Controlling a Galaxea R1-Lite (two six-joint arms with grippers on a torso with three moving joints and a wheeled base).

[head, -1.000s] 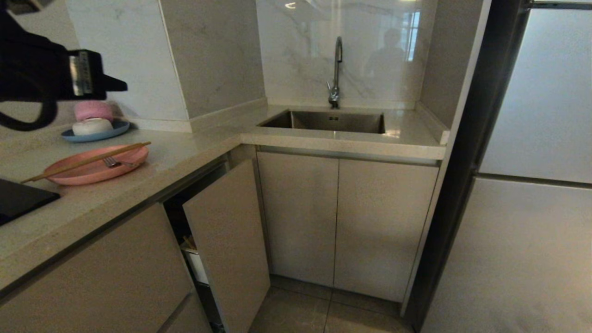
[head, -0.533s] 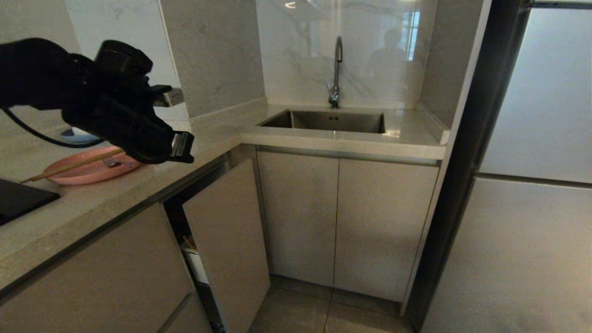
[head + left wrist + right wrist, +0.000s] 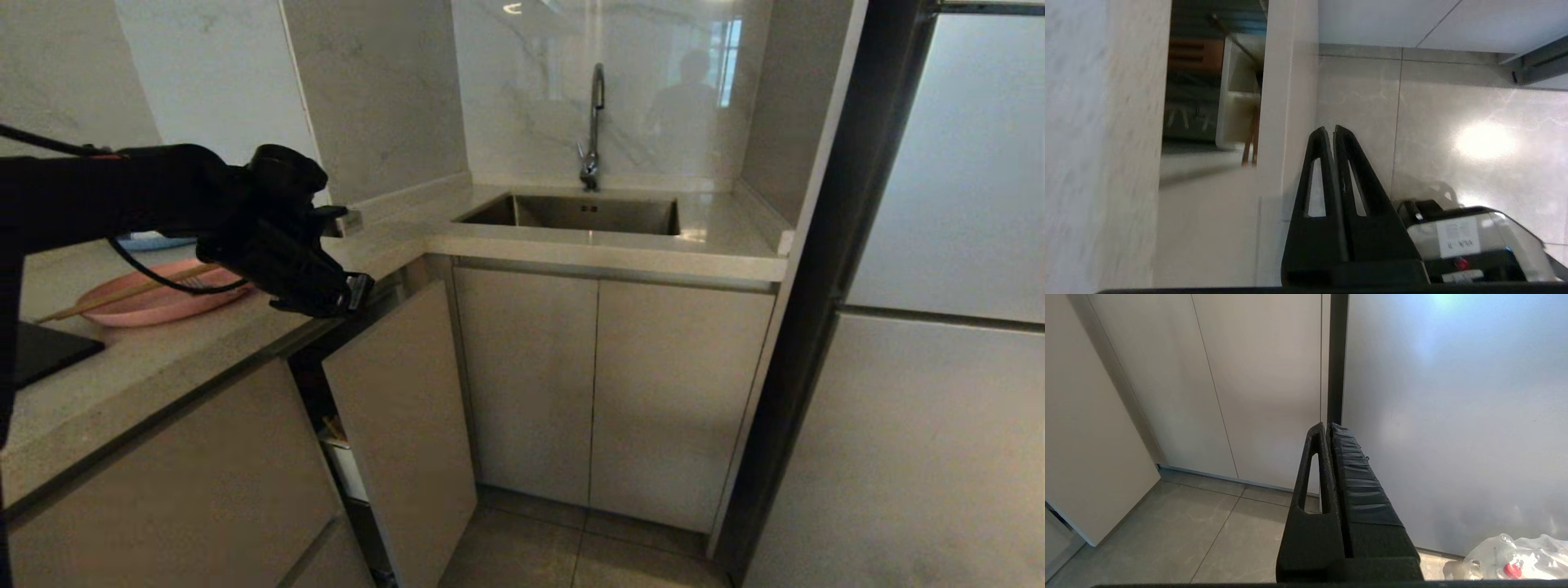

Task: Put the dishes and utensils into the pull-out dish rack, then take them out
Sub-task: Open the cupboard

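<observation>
Item: left gripper (image 3: 357, 291). Fingers nearly together, a hairline gap only, nothing held. Brought down within the last second from high above the desk (image 3: 147, 359) to its front edge, just above the door front (image 3: 400, 425), which is ajar.

Pink plate (image 3: 155, 304), with chopsticks (image 3: 122, 292) across it, left at 9 o'clock of the gripper.

Pull-out dish rack (image 3: 1208, 106) barely drawn out; pulling it open is judged next.

Right gripper (image 3: 1329, 428): closed, parked low.
</observation>
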